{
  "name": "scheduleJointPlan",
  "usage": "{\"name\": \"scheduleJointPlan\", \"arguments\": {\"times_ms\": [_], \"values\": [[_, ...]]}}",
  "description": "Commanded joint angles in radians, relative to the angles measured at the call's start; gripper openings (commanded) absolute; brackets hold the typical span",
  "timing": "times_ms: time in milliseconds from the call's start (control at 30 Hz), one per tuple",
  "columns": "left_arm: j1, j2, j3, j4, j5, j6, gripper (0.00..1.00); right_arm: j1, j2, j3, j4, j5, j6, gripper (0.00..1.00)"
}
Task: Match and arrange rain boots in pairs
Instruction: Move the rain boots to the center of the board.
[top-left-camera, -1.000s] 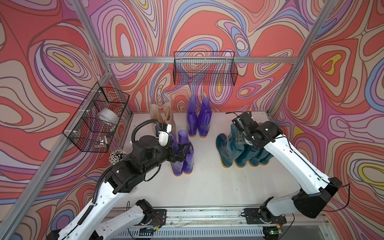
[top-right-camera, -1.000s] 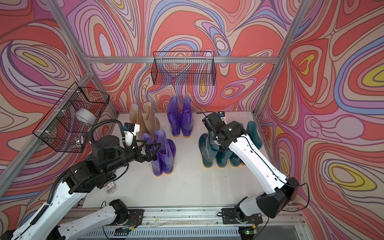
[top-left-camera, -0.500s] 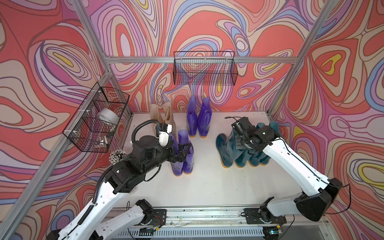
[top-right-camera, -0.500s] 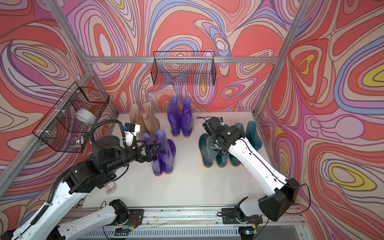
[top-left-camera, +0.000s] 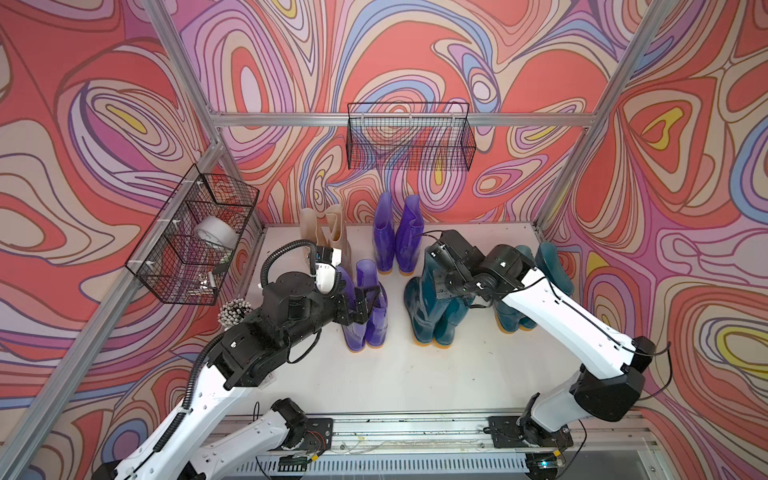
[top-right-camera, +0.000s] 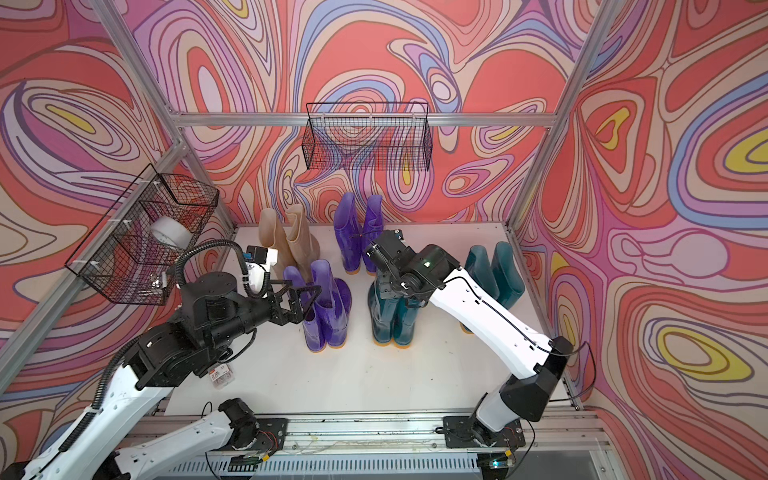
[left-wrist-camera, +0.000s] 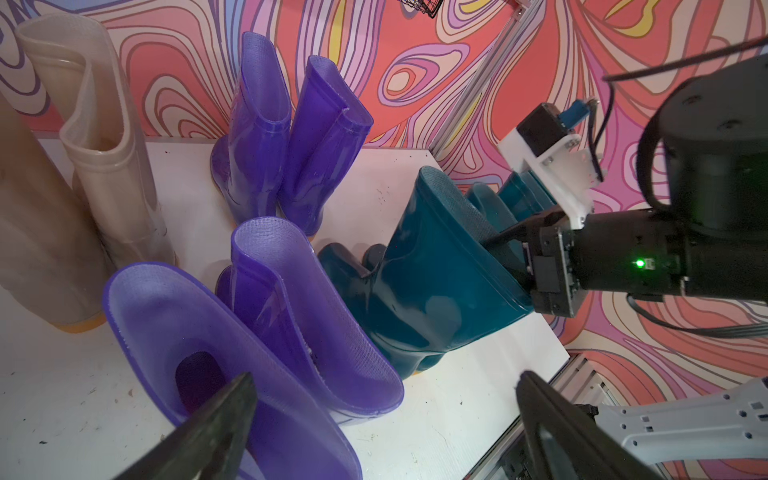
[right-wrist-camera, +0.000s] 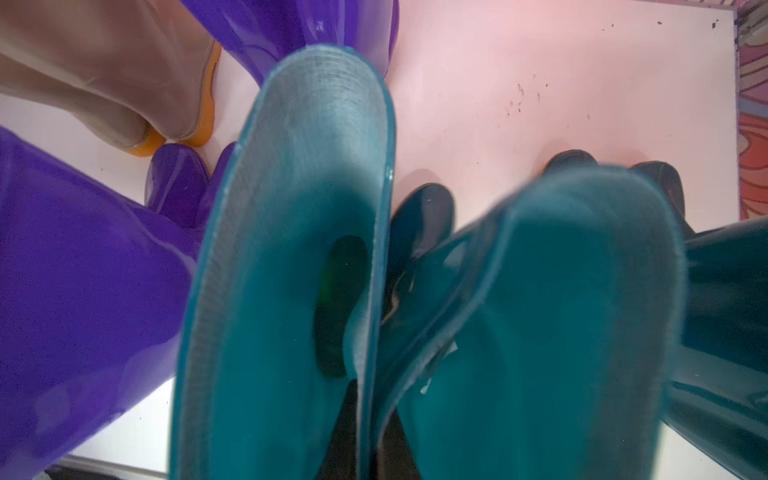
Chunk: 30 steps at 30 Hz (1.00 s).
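Rain boots (top-left-camera: 399, 237) stand in pairs on the desk (top-left-camera: 415, 374). Mid-desk, right claw (top-left-camera: 444, 286) pinches two teal boots together by their adjoining cuffs: nudge gently, keeping them upright side by side. Left claw (top-right-camera: 304, 301) gapes, empty.

I count four purple boots (top-left-camera: 383, 235), four teal boots (top-left-camera: 420, 309) and two beige boots (top-left-camera: 335, 224). I also see two wire baskets (top-left-camera: 409, 154).

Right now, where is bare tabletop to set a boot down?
Free: the table strip from the base rail up to the front purple pair and front teal pair. Tight: the lane between them. Crowded: the back row.
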Motion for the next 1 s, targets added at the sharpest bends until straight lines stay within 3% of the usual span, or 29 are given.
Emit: {"name": "scheduleJointPlan", "arguments": {"times_ms": [0, 267, 333, 533, 700, 767, 967], "values": [[0.004, -0.02, 0.005, -0.011, -0.022, 0.019, 1.0, 0.003, -0.011, 0.001, 0.192, 0.043, 0.03, 0.0], [0.004, -0.018, -0.005, -0.014, -0.028, 0.023, 1.0, 0.004, 0.044, 0.004, 0.196, -0.014, -0.005, 0.0], [0.004, -0.018, -0.005, -0.018, -0.028, 0.023, 1.0, 0.004, 0.049, 0.001, 0.164, -0.02, -0.002, 0.24], [0.005, -0.026, 0.002, -0.026, -0.049, 0.034, 1.0, 0.006, -0.017, 0.065, 0.075, 0.044, -0.031, 0.52], [0.004, -0.023, 0.018, -0.02, -0.041, 0.035, 1.0, 0.0, -0.037, 0.193, -0.078, 0.241, -0.063, 0.55], [0.004, -0.024, 0.02, -0.017, -0.036, 0.035, 1.0, -0.054, -0.054, 0.216, -0.111, 0.271, -0.083, 0.56], [0.004, -0.016, 0.003, 0.007, -0.026, 0.035, 1.0, -0.146, -0.089, 0.09, -0.011, 0.074, -0.088, 0.56]]}}
